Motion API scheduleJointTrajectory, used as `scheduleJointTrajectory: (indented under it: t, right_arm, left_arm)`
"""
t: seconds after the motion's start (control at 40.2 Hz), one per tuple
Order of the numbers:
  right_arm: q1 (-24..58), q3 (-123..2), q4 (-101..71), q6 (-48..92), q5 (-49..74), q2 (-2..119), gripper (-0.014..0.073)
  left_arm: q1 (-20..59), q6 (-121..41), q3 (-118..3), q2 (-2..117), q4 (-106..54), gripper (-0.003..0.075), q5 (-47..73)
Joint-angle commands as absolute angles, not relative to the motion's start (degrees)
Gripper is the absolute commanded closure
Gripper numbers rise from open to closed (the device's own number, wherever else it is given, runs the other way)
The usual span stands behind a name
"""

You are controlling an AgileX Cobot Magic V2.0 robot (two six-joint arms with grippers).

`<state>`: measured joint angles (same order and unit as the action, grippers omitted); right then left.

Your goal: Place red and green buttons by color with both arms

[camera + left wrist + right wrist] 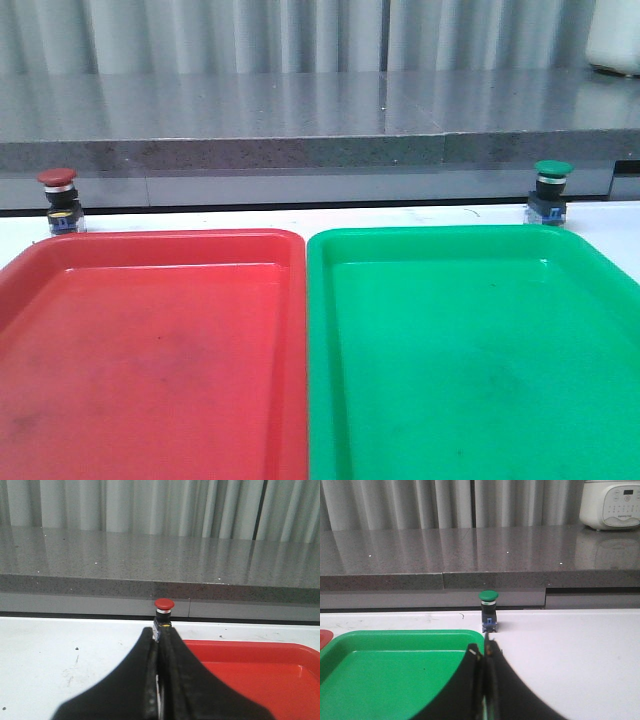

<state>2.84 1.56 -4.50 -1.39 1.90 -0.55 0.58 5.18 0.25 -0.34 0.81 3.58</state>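
A long grey stone counter (300, 110) runs across the back, with pale curtains (300, 35) hanging behind it. In front of it lies a flat white table (400, 215).

Two big plastic trays sit side by side on the table, their inner edges touching or almost touching. The red plastic tray (150, 350) is on the left. The green plastic tray (470, 350) is on the right. Nothing lies inside either tray.

A white cooker with a round body (612, 502) stands on the counter at the far right.

The left black claw gripper (159, 632) shows only in the left wrist view. Its two fingers (145, 645) are pressed together and nothing is between them. It points at the red button from a little way back. The right black claw gripper (481, 652) shows only in the right wrist view. Its fingers (495, 660) are pressed together too, and they hold nothing. It sits well back from the green tray's far right corner, pointing at the green button.

The small red-capped push button (58, 200) stands upright on the white table, just behind the far left corner of the red tray. The small green-capped push button (551, 190) stands upright on the table, just behind the far right corner of the green tray. Both buttons are outside the trays and far apart from each other. Each has a black body, a silver ring under the cap and a blue base.
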Motion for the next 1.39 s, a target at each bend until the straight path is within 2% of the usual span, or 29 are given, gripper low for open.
scheduleJointTrajectory:
  t: [0.0,0.72,0.87,1.143,1.366]
  right_arm:
    - [2.4,1.2,-4.5,-1.4,-3.2,-1.5,0.0664]
    - [2.4,1.2,-4.5,-1.4,-3.9,-1.5,0.0664]
    - [2.4,0.0,-4.5,-1.4,-4.1,-1.5,0.0664]
    - [2.4,-14.2,-4.0,-0.7,7.2,-0.3,0.0664]
    - [2.4,-28.7,-3.8,2.1,20.8,9.3,0.0664]
  left_arm:
    - [0.4,5.5,1.6,-1.2,0.5,0.0740,-1.3]
    - [0.4,5.5,1.6,-1.2,0.5,0.0740,-1.3]
    - [0.4,5.5,1.0,-1.2,0.0,0.0740,-4.4]
    - [0.6,5.5,-13.9,0.3,-1.3,0.0740,2.8]
    - [0.6,5.4,-29.7,9.7,-1.3,0.0740,14.6]
